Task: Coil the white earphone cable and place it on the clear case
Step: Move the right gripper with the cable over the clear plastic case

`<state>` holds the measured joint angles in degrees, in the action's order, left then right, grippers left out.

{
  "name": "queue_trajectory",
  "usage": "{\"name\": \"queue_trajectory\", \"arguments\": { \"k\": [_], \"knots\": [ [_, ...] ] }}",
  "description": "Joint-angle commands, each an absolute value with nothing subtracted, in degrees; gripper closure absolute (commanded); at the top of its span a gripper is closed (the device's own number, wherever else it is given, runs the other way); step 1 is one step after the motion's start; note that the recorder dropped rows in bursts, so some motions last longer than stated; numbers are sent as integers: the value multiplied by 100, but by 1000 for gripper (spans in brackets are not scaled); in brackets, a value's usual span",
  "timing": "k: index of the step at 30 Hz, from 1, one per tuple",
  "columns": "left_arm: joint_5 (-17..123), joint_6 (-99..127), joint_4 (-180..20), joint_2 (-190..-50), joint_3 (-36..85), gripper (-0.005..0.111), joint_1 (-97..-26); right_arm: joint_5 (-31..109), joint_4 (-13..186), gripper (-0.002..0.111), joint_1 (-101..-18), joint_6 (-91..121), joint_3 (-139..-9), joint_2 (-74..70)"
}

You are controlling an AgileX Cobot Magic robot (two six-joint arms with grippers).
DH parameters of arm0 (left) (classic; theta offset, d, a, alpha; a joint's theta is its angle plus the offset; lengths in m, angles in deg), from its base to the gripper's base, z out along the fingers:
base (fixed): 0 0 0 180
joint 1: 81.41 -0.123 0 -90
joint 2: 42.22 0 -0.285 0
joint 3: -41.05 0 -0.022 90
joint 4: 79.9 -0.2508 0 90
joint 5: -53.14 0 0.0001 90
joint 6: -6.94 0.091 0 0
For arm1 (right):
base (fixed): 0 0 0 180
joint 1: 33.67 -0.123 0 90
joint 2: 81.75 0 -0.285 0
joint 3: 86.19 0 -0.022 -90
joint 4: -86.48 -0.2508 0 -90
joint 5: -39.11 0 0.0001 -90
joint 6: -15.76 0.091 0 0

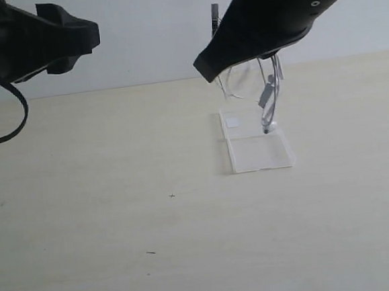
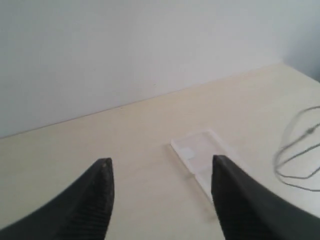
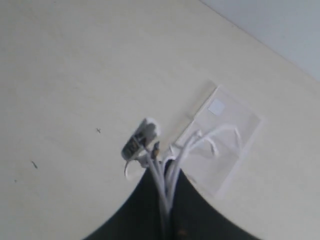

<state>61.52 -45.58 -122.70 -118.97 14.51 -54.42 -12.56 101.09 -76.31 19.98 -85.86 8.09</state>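
While the white earphone cable hangs in gathered loops over the clear case, right of centre and far, coiling looks done but setting it down is left to do. The right gripper grips the bundle from above; the left gripper, released and empty, hovers high at left.

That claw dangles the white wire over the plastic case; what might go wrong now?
The right claw pinches the white earphone cable as a loose bundle above the clear case. Once released, its loops might spring apart and slide off the smooth plastic. A dangling end could also catch and drag the case along.
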Motion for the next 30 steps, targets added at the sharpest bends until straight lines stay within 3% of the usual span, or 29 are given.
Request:
{"name": "queue_trajectory", "arguments": {
  "k": [1, 5, 12, 18, 30],
  "knots": [
    [6678, -4574, -12427, -11864, 1450, 67, -5457, -2241, 10175, 108, -7624, 2091, -8584, 743],
    [7170, -4574, -12812, -11864, 1450, 106, -5457, -2824, 10136, 108, -7624, 2347, -8584, 743],
    [7940, -4513, -13063, -11874, 1421, 107, -5457, -3085, 10108, 108, -7624, 2594, -8514, 717],
    [7224, -4316, -13213, -11913, 932, 107, -5496, -3085, 10359, 108, -7600, 2698, -7780, 682],
    [7011, -4314, -11812, -12763, 636, 107, -5684, -2580, 8851, 108, -5777, 2031, -7770, 1465]
  ]
}}
